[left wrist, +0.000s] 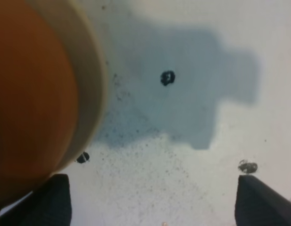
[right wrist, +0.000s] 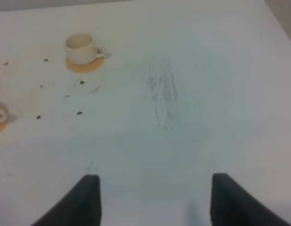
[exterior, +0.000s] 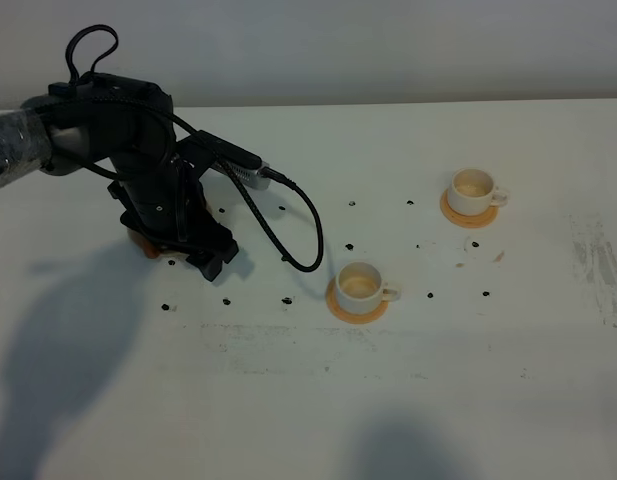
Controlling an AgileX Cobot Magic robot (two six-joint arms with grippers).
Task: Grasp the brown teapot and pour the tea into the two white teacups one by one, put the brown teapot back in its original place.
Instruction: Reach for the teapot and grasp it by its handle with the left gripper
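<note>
The brown teapot (left wrist: pixel 27 94) fills one side of the left wrist view as a blurred reddish-brown mass, with the cream rim of its plate (left wrist: pixel 91 80) around it. In the exterior high view the left arm covers it, leaving only a brown sliver (exterior: pixel 141 242). My left gripper (left wrist: pixel 154 202) (exterior: pixel 212 262) is open just beside the teapot, with bare table between its fingers. The two white teacups (exterior: pixel 360 285) (exterior: pixel 475 186) stand on orange coasters, pale inside; no tea shows. My right gripper (right wrist: pixel 157 197) is open above bare table, far from the farther cup (right wrist: pixel 81 45).
Small black marks (exterior: pixel 286 300) dot the white table between teapot and cups. The left arm's black cable (exterior: pixel 306 225) loops down toward the nearer cup. A scuffed grey patch (exterior: pixel 598 265) lies near the table's right edge.
</note>
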